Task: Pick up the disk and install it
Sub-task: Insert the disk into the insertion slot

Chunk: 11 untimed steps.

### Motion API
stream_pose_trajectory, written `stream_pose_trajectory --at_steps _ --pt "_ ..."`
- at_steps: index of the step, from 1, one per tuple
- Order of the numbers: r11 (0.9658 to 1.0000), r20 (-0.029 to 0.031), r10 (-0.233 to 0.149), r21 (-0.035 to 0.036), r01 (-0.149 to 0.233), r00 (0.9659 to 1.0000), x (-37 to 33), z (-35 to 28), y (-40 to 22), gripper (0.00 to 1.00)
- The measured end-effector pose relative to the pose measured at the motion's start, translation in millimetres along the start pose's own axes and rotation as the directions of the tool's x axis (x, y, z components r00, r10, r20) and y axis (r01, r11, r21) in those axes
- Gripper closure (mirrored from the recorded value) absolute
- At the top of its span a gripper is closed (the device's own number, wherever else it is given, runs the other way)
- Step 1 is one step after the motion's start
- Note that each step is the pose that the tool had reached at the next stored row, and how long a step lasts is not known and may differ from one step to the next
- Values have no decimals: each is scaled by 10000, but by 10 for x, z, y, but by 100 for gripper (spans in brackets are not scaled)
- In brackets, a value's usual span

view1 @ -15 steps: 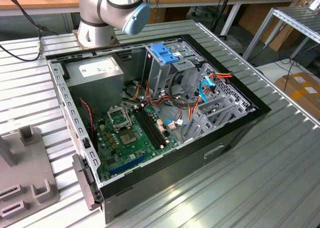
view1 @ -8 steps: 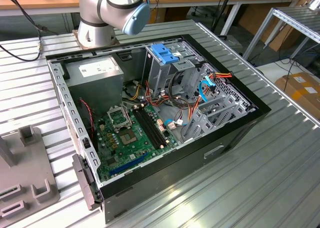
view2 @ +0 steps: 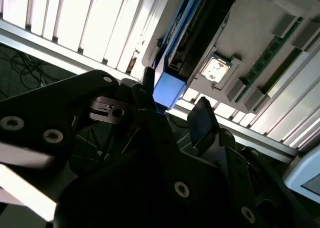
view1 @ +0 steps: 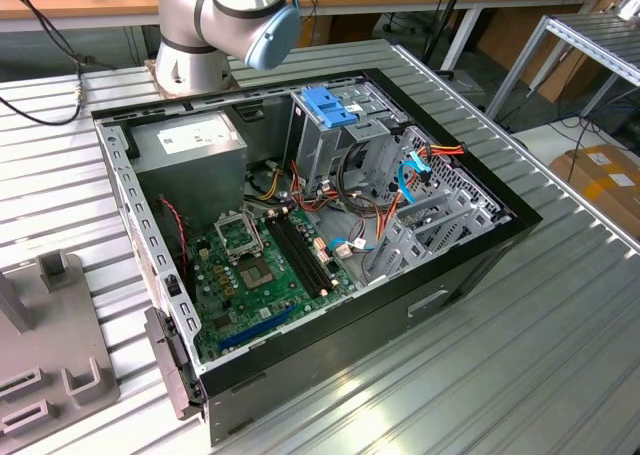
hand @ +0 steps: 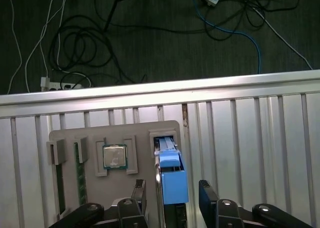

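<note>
In both wrist views the disk [hand: 172,180] stands on edge in a slot of a grey holder tray [hand: 70,138], its light-blue rail facing the camera. My gripper [hand: 173,194] is open above it, one black finger [hand: 139,190] close beside the disk and the other [hand: 207,194] a little apart from it. In the second wrist view the disk's blue end [view2: 170,87] lies between the same two fingers [view2: 202,119], and neither pad visibly presses on it. The lower part of the disk is hidden in the slot.
The tray also holds a processor chip [hand: 114,156] and memory sticks [hand: 79,180]. In the exterior view an open computer case [view1: 300,215] lies on the slatted metal table [view1: 520,355], with a drive cage [view1: 350,140], blue bracket [view1: 328,105], power-supply box [view1: 190,145] and motherboard [view1: 265,265]. Cables lie on the floor [hand: 100,42].
</note>
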<state>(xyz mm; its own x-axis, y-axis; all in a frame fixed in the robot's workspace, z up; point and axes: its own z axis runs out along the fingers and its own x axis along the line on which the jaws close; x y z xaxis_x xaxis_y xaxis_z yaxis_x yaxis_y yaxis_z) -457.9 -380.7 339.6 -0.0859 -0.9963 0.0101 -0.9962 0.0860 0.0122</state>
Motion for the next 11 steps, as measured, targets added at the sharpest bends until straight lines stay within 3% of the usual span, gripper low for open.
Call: stream_pose_trajectory --at_steps 4,11 --pt "10000 -5 -22 1 22 10000 -1 155 -2 46" --pt "9998 -16 -221 19 221 9998 1 206 27 46"
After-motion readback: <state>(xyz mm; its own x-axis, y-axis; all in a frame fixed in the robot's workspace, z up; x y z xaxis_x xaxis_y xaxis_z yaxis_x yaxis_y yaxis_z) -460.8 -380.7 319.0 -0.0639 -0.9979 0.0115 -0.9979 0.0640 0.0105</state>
